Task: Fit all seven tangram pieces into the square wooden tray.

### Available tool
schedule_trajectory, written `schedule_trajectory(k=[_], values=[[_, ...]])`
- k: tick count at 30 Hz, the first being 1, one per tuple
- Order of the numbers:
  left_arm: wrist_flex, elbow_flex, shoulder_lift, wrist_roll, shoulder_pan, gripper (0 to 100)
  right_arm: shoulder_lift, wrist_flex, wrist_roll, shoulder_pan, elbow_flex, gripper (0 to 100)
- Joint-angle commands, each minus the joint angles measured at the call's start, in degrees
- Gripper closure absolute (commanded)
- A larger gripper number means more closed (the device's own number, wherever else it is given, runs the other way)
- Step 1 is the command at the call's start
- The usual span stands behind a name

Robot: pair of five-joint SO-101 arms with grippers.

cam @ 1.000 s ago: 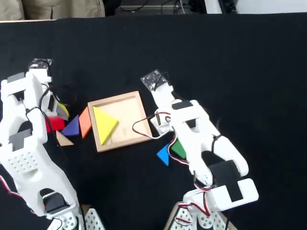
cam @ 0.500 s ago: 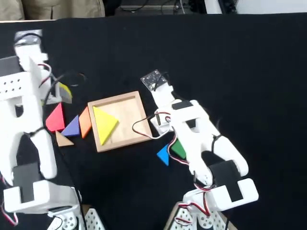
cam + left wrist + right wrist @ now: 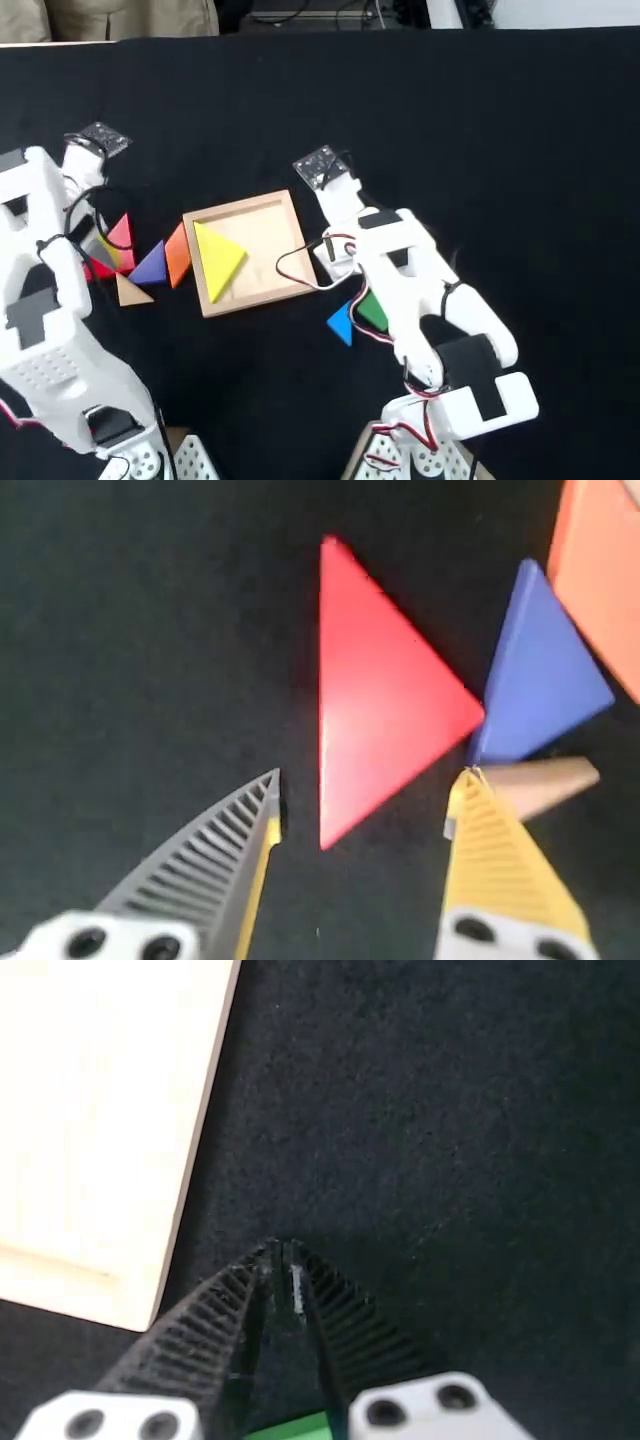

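Note:
The square wooden tray (image 3: 270,215) lies mid-table with a yellow triangle (image 3: 218,258) inside it. Left of the tray are an orange piece (image 3: 178,255), a purple-blue triangle (image 3: 150,266), a tan triangle (image 3: 130,290) and a red triangle (image 3: 120,235). My left gripper (image 3: 365,805) is open low over the table, with one corner of the red triangle (image 3: 380,710) between its fingertips. My right gripper (image 3: 282,1252) is shut on nothing, over bare cloth just off the tray's (image 3: 100,1140) corner. A blue triangle (image 3: 341,323) and a green piece (image 3: 373,312) lie partly under the right arm.
A black cloth covers the table. In the left wrist view the purple-blue triangle (image 3: 540,680), the orange piece (image 3: 600,580) and the tan triangle (image 3: 540,785) crowd one side of the red triangle. Open cloth lies behind and right of the tray.
The left arm rose and swung away from the pieces, then came back down over the red triangle. The right arm has kept still.

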Motion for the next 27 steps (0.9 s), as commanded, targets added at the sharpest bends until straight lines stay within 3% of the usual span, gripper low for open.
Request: schedule_trajectory(k=[1,4,12,22,27], values=[[-5.4,-0.2,0.3,4.2,1.0,70,-0.3,0.4,0.4,0.7,-1.5,98.3],[-6.6,0.8,0.3,8.5,1.2,67,-0.3,0.4,0.4,0.7,-1.5,98.3],[-7.1,4.4,0.7,8.1,2.1,67,-0.3,0.4,0.4,0.7,-1.5,98.3],[-17.5,9.6,0.8,8.0,1.9,67,-0.3,0.4,0.4,0.7,-1.5,98.3],[-17.9,9.5,0.8,8.0,1.3,67,-0.3,0.4,0.4,0.7,-1.5,98.3]])
